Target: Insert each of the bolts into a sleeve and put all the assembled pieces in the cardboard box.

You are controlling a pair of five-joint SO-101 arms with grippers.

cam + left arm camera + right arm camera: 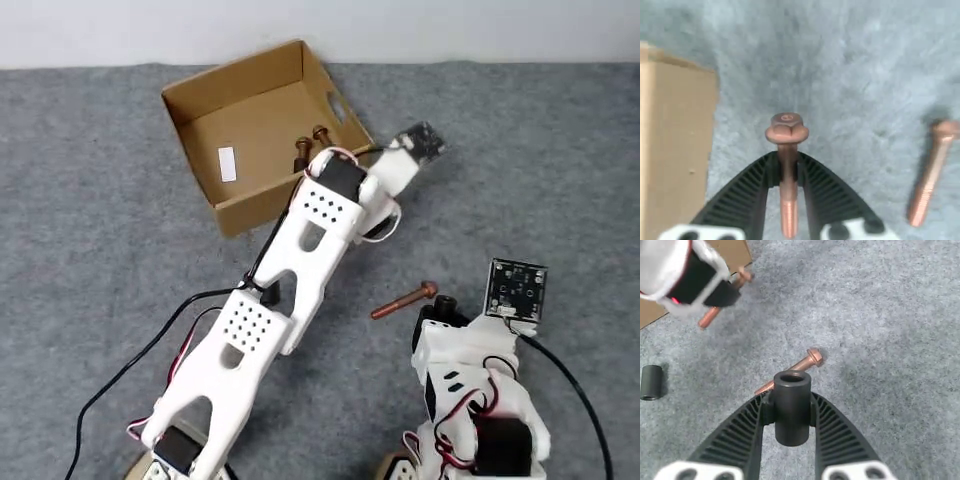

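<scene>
My left gripper (787, 159) is shut on a copper bolt (786, 135), gripping its shank below the hex head, beside the cardboard box (675, 150). In the high view that arm's wrist hovers just right of the box (250, 110), which holds two bolted pieces (310, 148). My right gripper (790, 402) is shut on an upright black sleeve (791, 390), bore facing up. A loose bolt (807, 360) lies on the carpet just behind the sleeve, seen too as the loose bolt (403, 300) and loose bolt (932, 170). The left gripper (710, 282) with its bolt (742, 277) hangs beyond.
A second black sleeve (651, 382) lies on the grey carpet off to one side. The box's corner (730, 252) is close behind the left gripper. Open carpet (540, 170) stretches right of the box.
</scene>
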